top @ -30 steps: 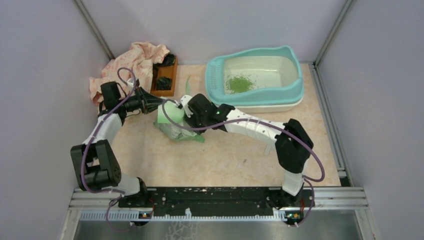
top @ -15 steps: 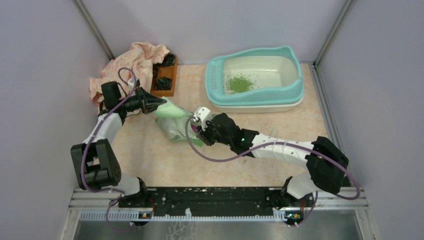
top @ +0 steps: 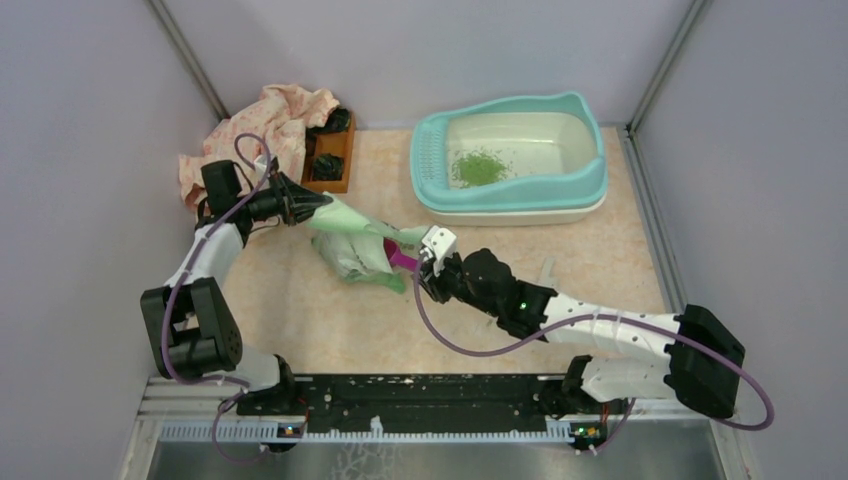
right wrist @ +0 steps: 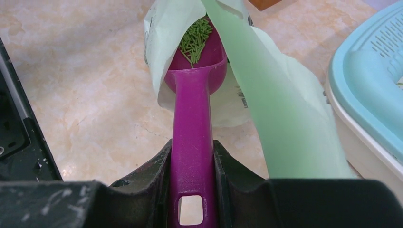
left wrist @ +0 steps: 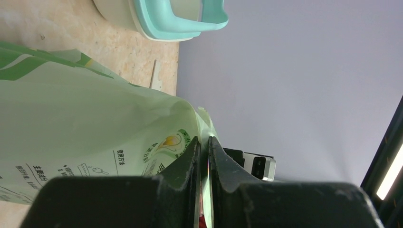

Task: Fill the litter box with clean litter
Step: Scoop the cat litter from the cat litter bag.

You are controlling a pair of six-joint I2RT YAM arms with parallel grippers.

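Now, gripping a purple plastic scoop [right wrist: 192, 123] by its handle in the right gripper [right wrist: 192, 156], jaws pressed against both sides of it. Carrying a small heap of clean litter [right wrist: 196, 38], short green granules, in the bowl, right at the mouth of a pale green printed plastic bag [right wrist: 280, 109]. Pinching the bag's upper edge with the left gripper [left wrist: 203, 156], jaws almost together on the thin film, holding the mouth up and open.

Aiming for the large plastic litter box [top: 590, 175], teal-rimmed with a cream basin. Sitting ahead and to the right of the scoop, long axis running left to right in the overhead view, perforated ledge at the end nearest the scoop. Holding more clean litter [top: 478, 166] as a modest patch near that ledge end. Closer to the right gripper than to the left, which sits well off the box's ledge end. Probably calls for drawing the scoop out level, then carrying it forward and right over the rim before tipping.

From above: the whole box and both arms, but of the scoop only a purple sliver. From the right wrist: the load in the bowl, and just a corner of the box. From the left wrist: the pinch on the bag and a piece of the box's rim, nothing clear of the scoop.
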